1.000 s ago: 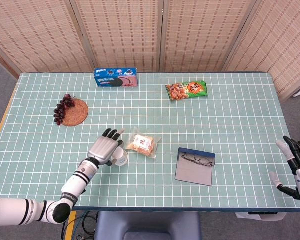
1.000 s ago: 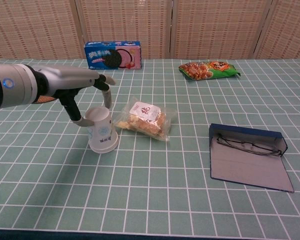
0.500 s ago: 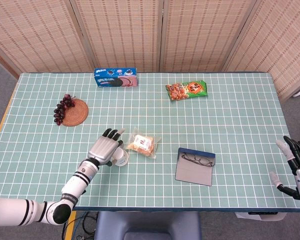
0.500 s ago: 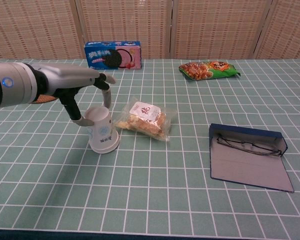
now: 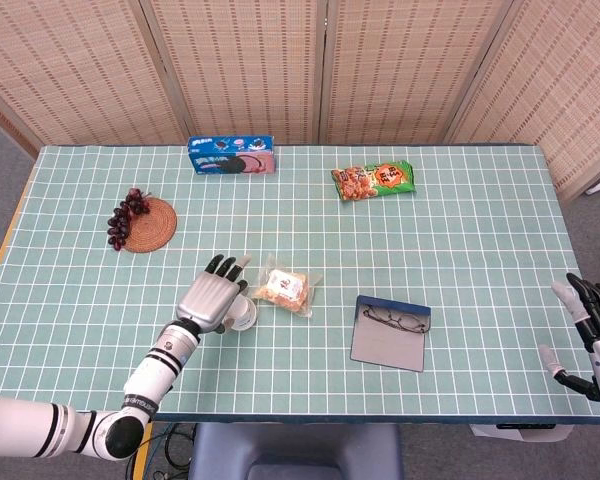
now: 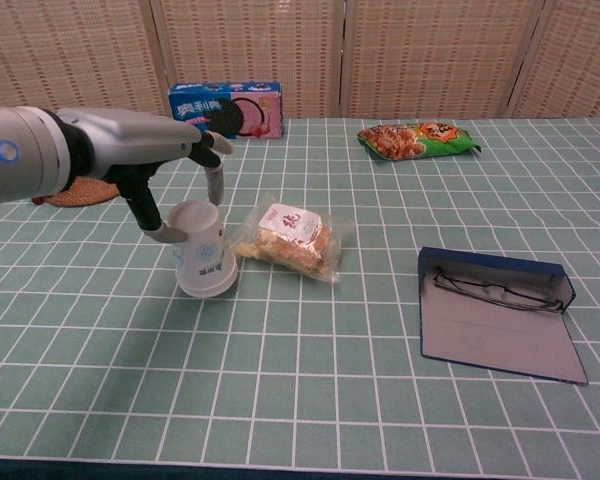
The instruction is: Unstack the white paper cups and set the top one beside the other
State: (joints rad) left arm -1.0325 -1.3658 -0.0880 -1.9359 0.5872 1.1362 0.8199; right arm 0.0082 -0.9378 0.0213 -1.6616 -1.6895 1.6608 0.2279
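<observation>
Left hand [image 6: 180,185] sits over the inverted white paper cups [image 6: 204,252], thumb on the near-left side by the top, a finger down the far side. Looks like a light pinch on the top cup, but contact on the far side isn't clear, so you can't call it a firm hold. The stack hangs base-up just off the tabletop [image 6: 310,400] at about 8 o'clock from the centre, just beside the clear snack packet [image 6: 288,240], which lies at its 3 o'clock.

Right hand [image 5: 590,330] is at the tabletop's 4 o'clock edge, fingers apart, holding nothing.

Handling, my read:
- Thin waxed paper, very light and easy to crush. Squeeze gently.
- Smooth tapered wall, probably slippery. Nested cups tend to stick, so the lower one may lift too.
- Take hold high on the top cup, near the stiff flat base, where the wall resists denting.
- Your free hand could pin the lower cup's rolled rim.

Set-down space: bare checked cloth at 9 o'clock of the stack.
</observation>
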